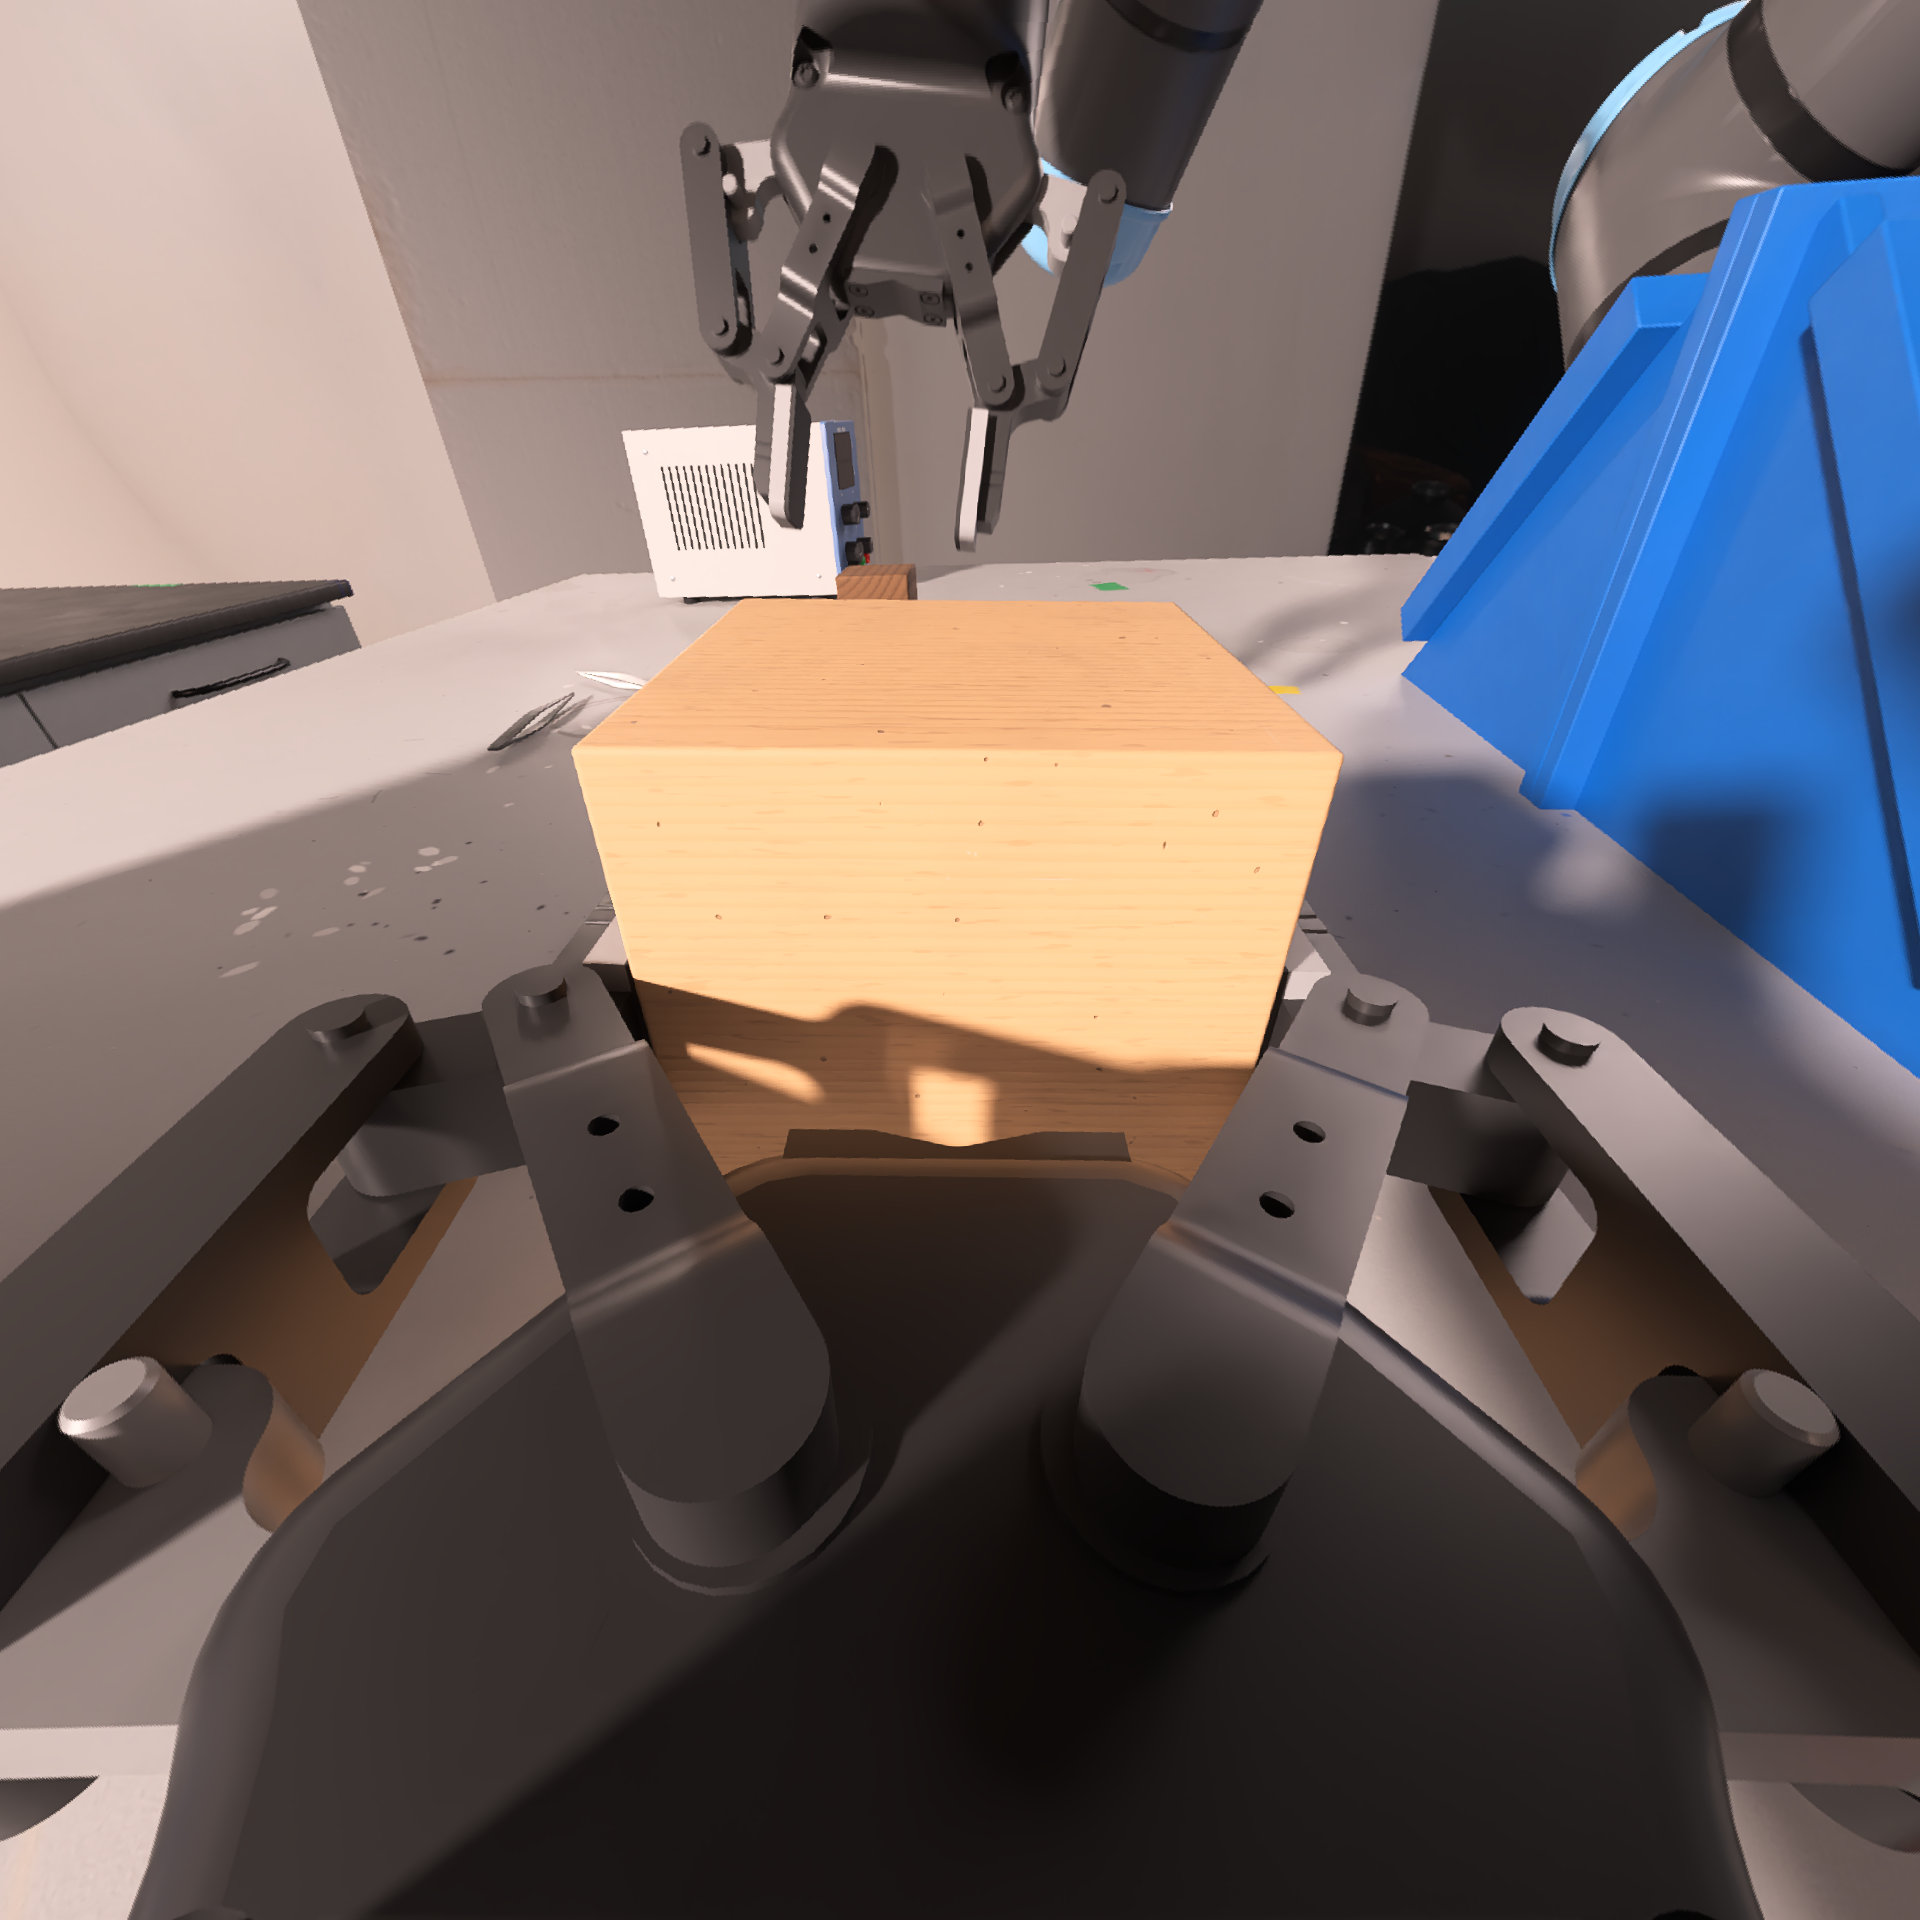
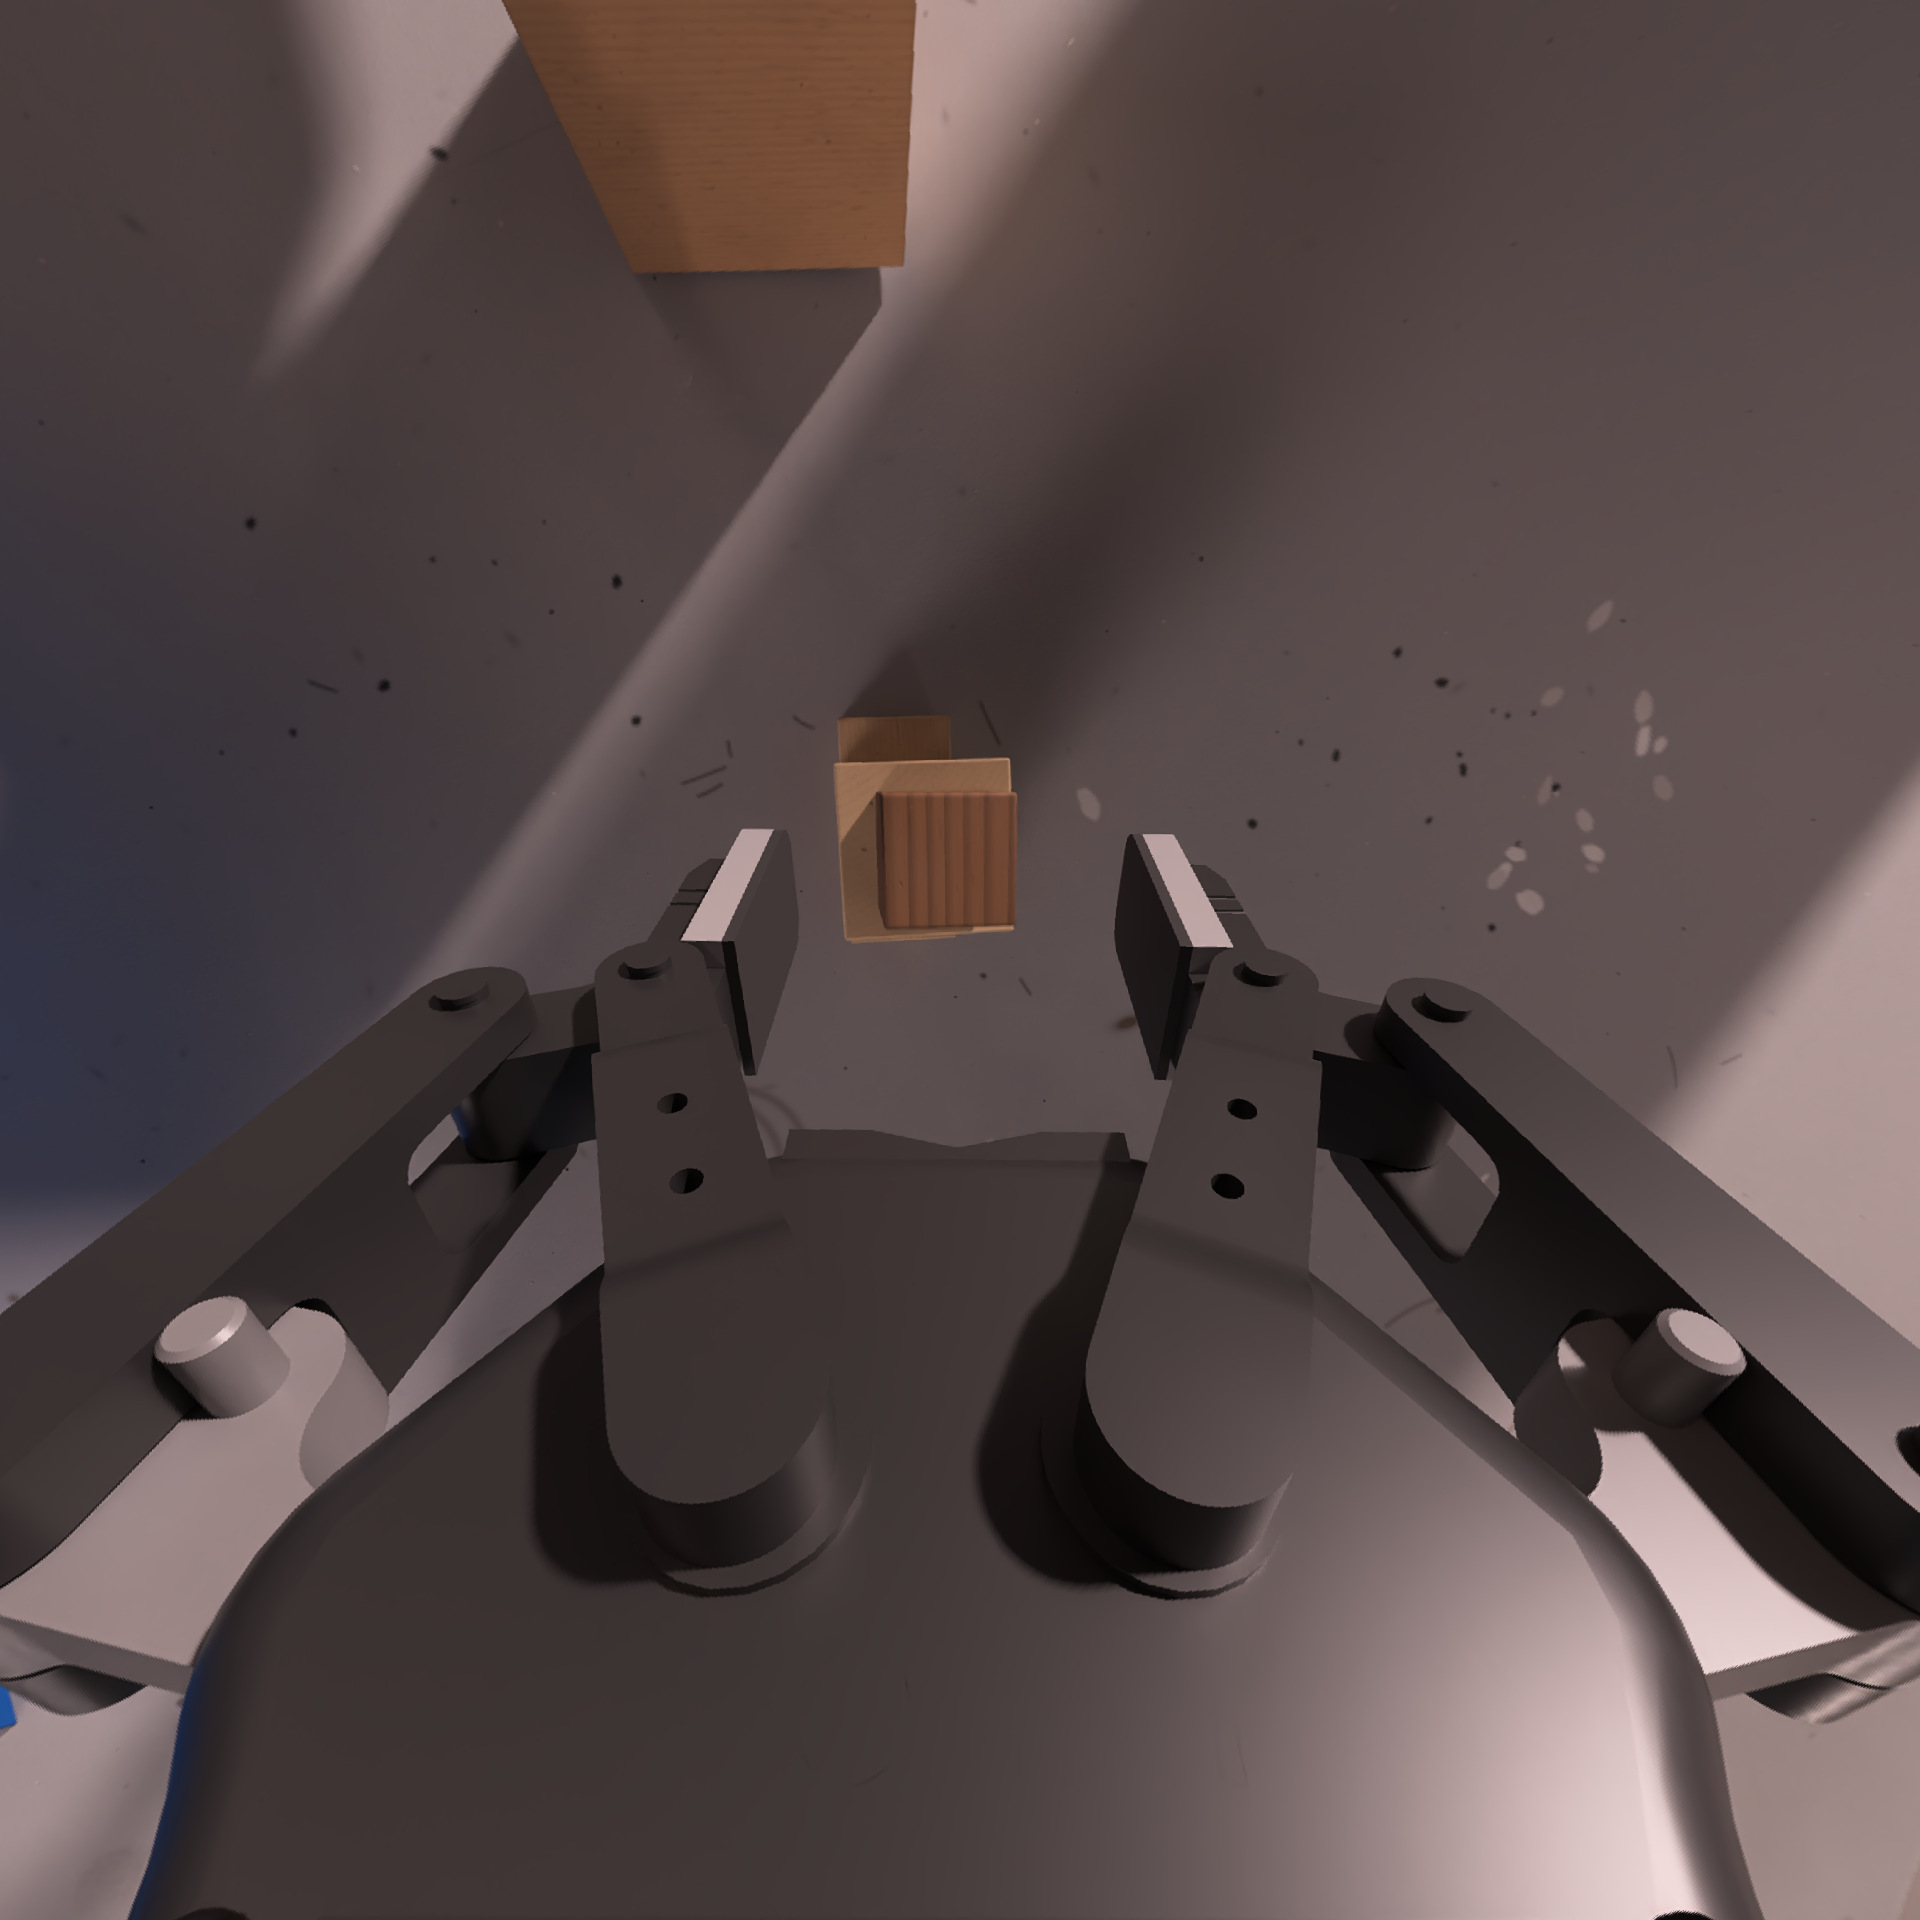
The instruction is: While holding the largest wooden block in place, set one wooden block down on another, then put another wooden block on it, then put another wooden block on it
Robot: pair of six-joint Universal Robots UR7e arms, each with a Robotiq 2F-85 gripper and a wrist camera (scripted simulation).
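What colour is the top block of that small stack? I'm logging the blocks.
Reddish-brown with ridged vertical stripes: the top block, best seen in the right wrist view.
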